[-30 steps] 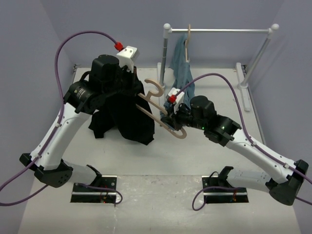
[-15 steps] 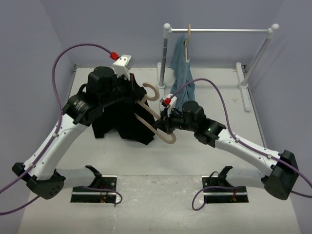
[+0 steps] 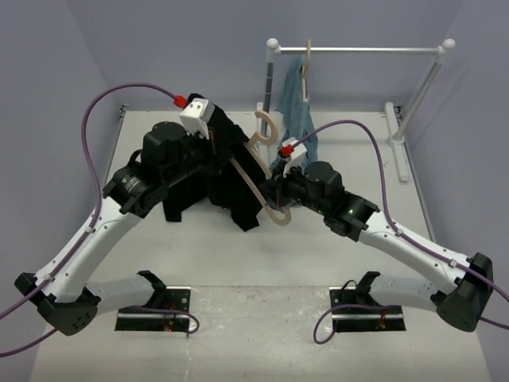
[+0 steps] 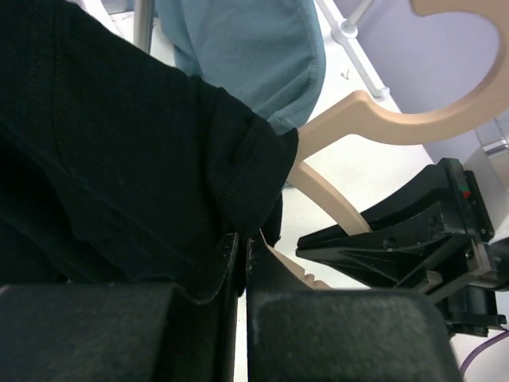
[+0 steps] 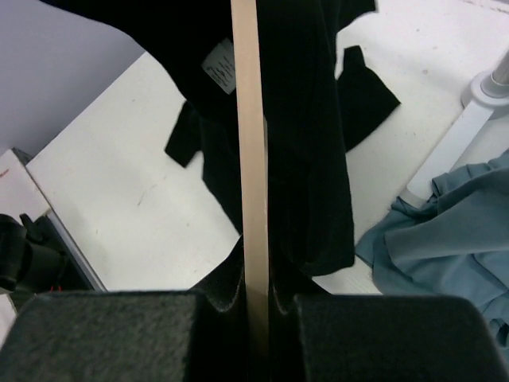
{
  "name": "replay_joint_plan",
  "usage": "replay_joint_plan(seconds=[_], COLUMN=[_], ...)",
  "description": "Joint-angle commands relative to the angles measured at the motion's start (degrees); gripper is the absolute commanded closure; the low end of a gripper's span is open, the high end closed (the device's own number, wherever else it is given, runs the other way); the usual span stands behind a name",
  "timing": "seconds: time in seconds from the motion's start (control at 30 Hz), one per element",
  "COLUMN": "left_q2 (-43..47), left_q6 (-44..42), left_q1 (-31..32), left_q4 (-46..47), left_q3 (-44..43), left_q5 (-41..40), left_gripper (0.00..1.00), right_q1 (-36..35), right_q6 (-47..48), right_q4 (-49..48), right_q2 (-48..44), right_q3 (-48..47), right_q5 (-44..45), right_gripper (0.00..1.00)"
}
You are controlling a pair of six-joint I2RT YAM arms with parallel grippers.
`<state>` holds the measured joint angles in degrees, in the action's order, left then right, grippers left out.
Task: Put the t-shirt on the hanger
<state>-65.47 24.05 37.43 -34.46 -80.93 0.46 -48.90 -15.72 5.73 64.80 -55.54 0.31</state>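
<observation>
Tan wood runs straight up between the jaws of the right gripper (image 5: 259, 306), which are clamped on the hanger (image 3: 254, 185) at its near, lower arm, holding it tilted above the white table (image 3: 262, 255); just left of the hanger, the left gripper (image 4: 242, 259) has its jaws closed on a fold of the t-shirt (image 3: 208, 171), pinched thin between the pads; the black cloth hangs bunched against the hanger's left side, its edge lapping over one wooden shoulder, its lower folds dropping low towards the table; the hanger's hook sticks out bare beyond the cloth at the far end; behind and right of the hanger, a blue-grey garment (image 3: 296, 107) hangs on a second hanger (image 3: 308, 60) from a white rail (image 3: 358, 50)
</observation>
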Motion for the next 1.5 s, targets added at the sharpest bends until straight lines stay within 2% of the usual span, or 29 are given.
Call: replay_joint_plan(seconds=[0.0,0.1,0.13,0.23,0.33,0.43,0.5,0.53,0.6,0.67,0.73,0.83,0.9,0.97,1.07,1.23,1.3,1.33,1.37,1.4,1.43,1.47], left_q2=[1.3,2.0,2.7,5.1,6.3,6.6,6.1,5.7,4.5,3.9,5.0,9.5,12.0,13.1,10.9,8.2,7.2,6.9,6.3,6.0,5.8,5.7], left_q6=[3.8,4.3,4.0,1.6,1.3,0.7,0.0,-0.6,-1.7,-3.0,-3.6,-4.3,-5.4,-6.1,-6.5,-7.4,-7.6,-7.6,-7.6,-7.3,-7.0,-6.7], left_q1=[0.5,0.7,0.7,0.7,0.6,0.6,0.6,0.6,0.6,0.6,0.6,0.6,0.6,0.6,0.6,0.6,0.6,0.6,0.6,0.6,0.6,0.6], left_q4=[10.0,18.7,19.6,14.9,8.0,7.7,9.8,9.9,9.7,9.4,9.6,12.2,14.6,16.8,18.9,22.0,23.7,24.0,24.4,24.6,24.6,24.4], left_q3=[4.6,8.9,9.3,7.8,4.3,1.7,0.1,-0.7,-2.0,-1.9,0.4,8.8,14.0,17.4,19.7,19.7,19.5,19.5,19.6,19.7,19.8,19.9], left_q5=[9.5,20.3,21.6,10.7,-10.1,-13.7,-11.2,-8.8,-5.8,-3.9,-4.6,-9.0,-13.2,-14.8,-17.4,-20.5,-18.7,-17.5,-17.0,-16.7,-16.5,-16.1], left_gripper=[1.0,1.0,1.0,1.0,1.0,1.0,0.96,0.89,0.81,0.51,0.37,0.12,0.02,0.01,0.15,0.13,0.21,0.36,0.64,0.82,0.92,0.99], right_q1=[0.3,0.5,0.5,1.3,2.0,2.0,2.1,2.1,2.1,2.1,2.1,2.1,2.1,2.1,2.1,2.0,2.1,2.1,2.1,2.1,2.1,2.1], right_q6=[2.7,5.7,5.1,1.6,1.2,-0.4,-1.7,-2.0,-2.1,-2.1,-2.0,-1.8,-1.6,-1.2,-2.0,-3.2,-3.9,-4.0,-4.0,-4.0,-3.9,-3.8], right_q4=[-5.3,-7.9,-11.6,-17.1,-18.5,-23.2,-26.9,-27.9,-29.6,-29.8,-29.5,-29.2,-28.3,-25.9,-23.6,-20.9,-20.3,-19.8,-19.3,-18.7,-17.8,-16.8], right_q2=[2.4,4.0,3.4,0.1,-2.4,-5.0,-6.7,-7.2,-8.1,-9.3,-10.1,-11.3,-11.5,-11.3,-10.8,-10.8,-10.6,-10.4,-10.3,-10.3,-10.1,-10.0], right_q3=[-7.8,-8.7,-7.4,-2.1,1.1,5.0,7.3,8.5,9.4,10.0,10.6,11.6,11.2,10.0,7.8,6.0,5.6,5.4,5.0,4.6,4.1,3.7], right_q5=[-9.8,-19.5,-22.1,-19.5,-18.3,-21.2,-20.7,-20.5,-19.6,-17.4,-15.0,-12.0,-12.0,-13.3,-15.3,-19.0,-18.7,-18.4,-18.0,-16.9,-15.8,-14.8], right_gripper=[1.0,1.0,1.0,1.0,1.0,1.0,1.0,1.0,1.0,1.0,1.0,1.0,1.0,1.0,1.0,1.0,1.0,1.0,1.0,1.0,1.0,1.0])
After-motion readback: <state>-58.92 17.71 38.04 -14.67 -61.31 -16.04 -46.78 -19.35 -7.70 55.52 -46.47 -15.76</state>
